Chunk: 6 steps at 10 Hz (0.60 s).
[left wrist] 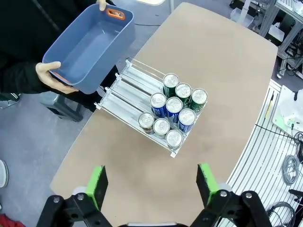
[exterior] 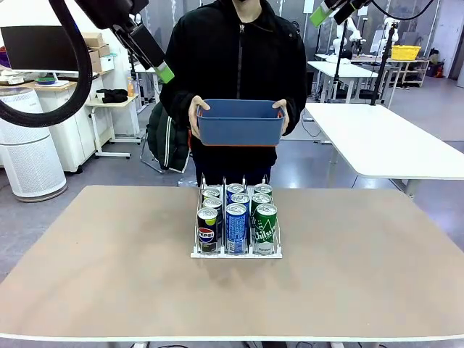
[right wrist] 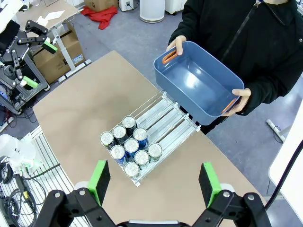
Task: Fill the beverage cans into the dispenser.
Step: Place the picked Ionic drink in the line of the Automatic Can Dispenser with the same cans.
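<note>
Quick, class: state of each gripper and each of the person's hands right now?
Left gripper: open, empty.
Right gripper: open, empty.
Person's hands: both holding the blue tub.

Likely robotics lab, white worktables, cartons

Nine upright beverage cans stand in the white dispenser's three lanes.
</note>
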Available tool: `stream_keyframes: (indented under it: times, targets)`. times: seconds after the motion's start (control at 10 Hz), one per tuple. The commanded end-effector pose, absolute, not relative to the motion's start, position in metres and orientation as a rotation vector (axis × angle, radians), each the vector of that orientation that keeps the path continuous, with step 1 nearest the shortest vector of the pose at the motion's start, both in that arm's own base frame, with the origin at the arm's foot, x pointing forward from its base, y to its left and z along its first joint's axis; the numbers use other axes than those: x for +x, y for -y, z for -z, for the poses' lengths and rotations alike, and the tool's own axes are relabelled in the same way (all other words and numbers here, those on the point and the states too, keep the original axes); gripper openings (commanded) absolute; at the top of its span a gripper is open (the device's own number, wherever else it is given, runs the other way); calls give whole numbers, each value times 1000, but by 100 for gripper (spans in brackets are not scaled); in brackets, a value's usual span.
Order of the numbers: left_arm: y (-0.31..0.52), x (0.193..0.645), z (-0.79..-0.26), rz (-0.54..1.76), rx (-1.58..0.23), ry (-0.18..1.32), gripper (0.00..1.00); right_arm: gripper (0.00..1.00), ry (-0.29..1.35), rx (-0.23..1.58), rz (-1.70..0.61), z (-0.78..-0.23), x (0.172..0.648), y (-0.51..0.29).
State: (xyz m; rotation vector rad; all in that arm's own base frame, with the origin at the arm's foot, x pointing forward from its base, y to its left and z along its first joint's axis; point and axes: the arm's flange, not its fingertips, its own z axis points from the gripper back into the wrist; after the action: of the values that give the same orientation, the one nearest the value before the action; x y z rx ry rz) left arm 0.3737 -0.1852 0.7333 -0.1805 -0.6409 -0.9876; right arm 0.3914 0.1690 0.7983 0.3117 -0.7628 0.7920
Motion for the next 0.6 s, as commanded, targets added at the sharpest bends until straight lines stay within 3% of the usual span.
stream_keyframes:
  times: [0.0, 0.5]
  targets:
    - [183, 366, -757, 951, -181, 725, 100, 100, 763, 312, -791, -798, 391, -168]
    - [149, 375, -820, 976, -198, 798, 100, 100, 763, 312, -791, -798, 391, -168]
